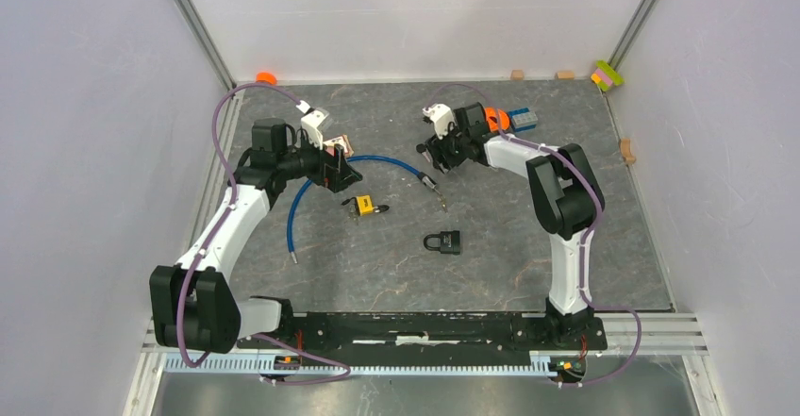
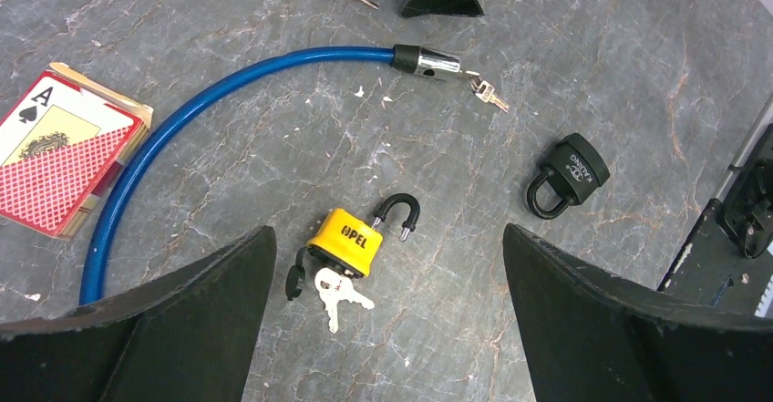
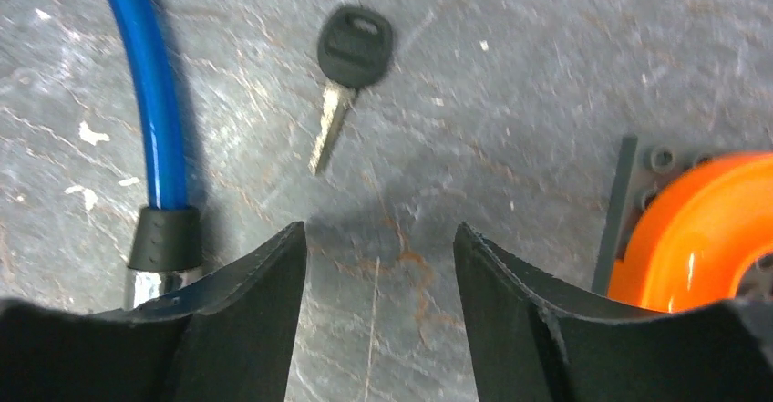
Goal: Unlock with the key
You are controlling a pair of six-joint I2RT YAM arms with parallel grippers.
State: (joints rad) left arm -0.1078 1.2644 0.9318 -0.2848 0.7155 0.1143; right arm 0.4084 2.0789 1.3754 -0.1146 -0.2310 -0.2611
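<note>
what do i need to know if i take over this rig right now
Left gripper: open, empty, above the yellow padlock.
Right gripper: open, empty, above the loose black-headed key.
Done: the yellow padlock's shackle stands open, keys in its base. The blue cable lock lies unlooped, keys at its metal head.
Left: the black padlock lies on the table, shackle shut, no key in it. The loose key is probably its key; picking it up looks like the next step.
</note>
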